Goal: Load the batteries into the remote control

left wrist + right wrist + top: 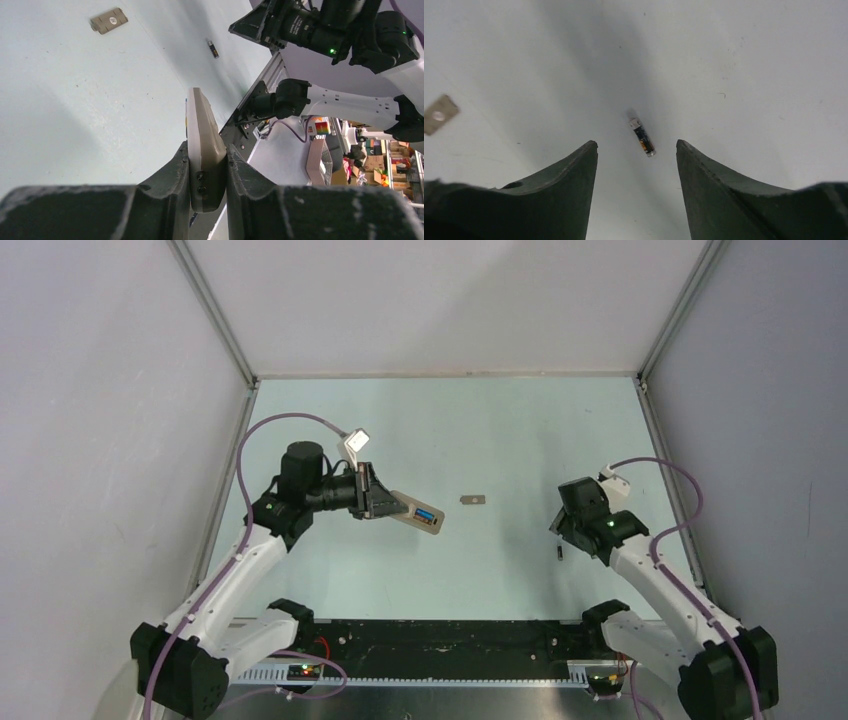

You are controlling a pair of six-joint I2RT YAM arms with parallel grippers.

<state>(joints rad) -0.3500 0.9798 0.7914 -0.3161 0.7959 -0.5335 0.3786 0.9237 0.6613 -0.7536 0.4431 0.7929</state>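
My left gripper (388, 504) (207, 156) is shut on one end of the remote control (418, 514) (202, 142) and holds it above the table, edge-on in the left wrist view. A bright blue battery (429, 515) sits in the slot of its tan back. The dark battery (561, 553) (641, 137) (213, 49) lies loose on the table. My right gripper (566, 536) (636, 144) hangs open over it; the battery lies just past the fingertips and touches neither.
A small grey battery cover (473, 499) (109, 20) (439, 114) lies flat on the table between the two arms. Grey walls with metal frame rails (215, 320) enclose the table on three sides. A black rail (440, 640) runs along the near edge.
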